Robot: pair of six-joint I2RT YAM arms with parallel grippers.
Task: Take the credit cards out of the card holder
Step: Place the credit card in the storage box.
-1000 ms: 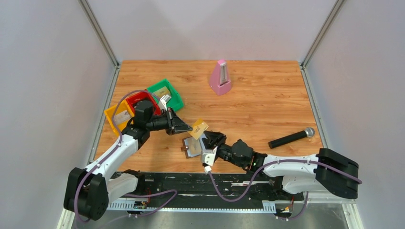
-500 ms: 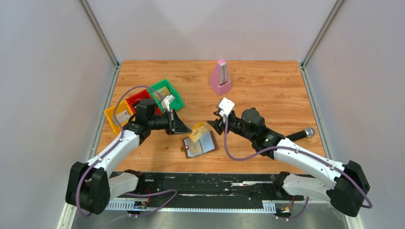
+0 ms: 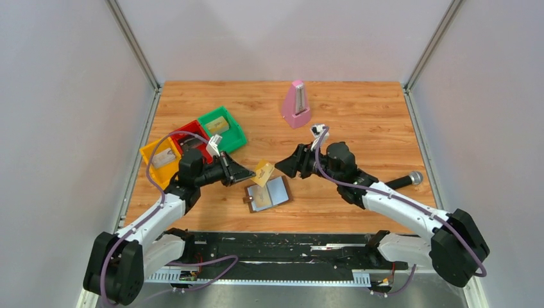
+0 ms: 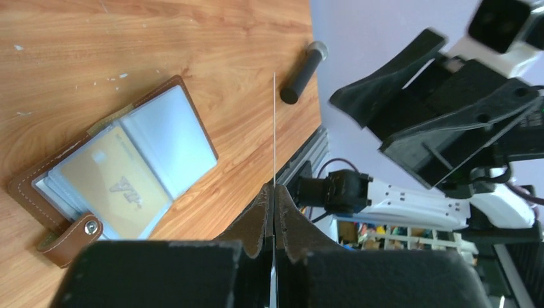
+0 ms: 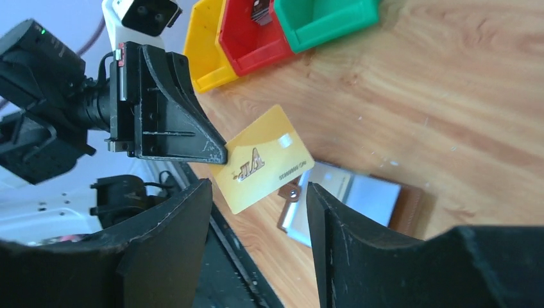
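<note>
The left gripper (image 3: 251, 173) clamps a thin gold-tan credit card (image 3: 264, 171) near the brown bifold card holder (image 3: 269, 194), which lies open; the right gripper (image 3: 281, 168) is spread, empty.

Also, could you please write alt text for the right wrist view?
The left gripper pinches a gold card by its edge, just ahead of the open right gripper. The open card holder lies beneath; coloured trays sit behind.

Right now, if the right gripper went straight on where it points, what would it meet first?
Probably the gold card pinched by the left gripper, dead ahead of the right gripper; exact depth is unclear.
</note>
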